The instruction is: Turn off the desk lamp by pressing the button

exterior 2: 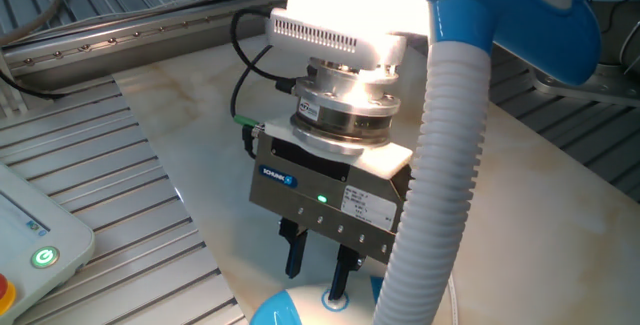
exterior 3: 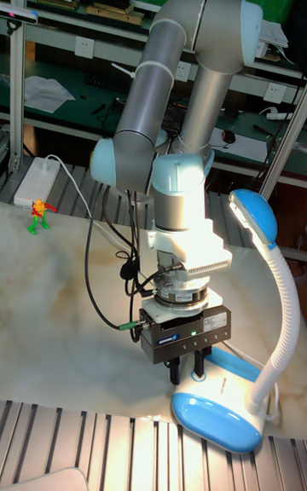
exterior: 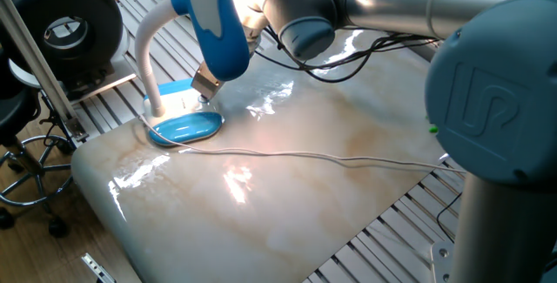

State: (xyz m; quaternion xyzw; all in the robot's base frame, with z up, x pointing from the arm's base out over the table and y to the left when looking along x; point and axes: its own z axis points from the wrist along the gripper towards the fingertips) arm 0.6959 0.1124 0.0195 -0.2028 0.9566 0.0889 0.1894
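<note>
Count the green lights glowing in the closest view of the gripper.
2: one small green LED on the gripper body's front face, one ringed green indicator on the white box at the left edge. Others may be hidden.
</note>
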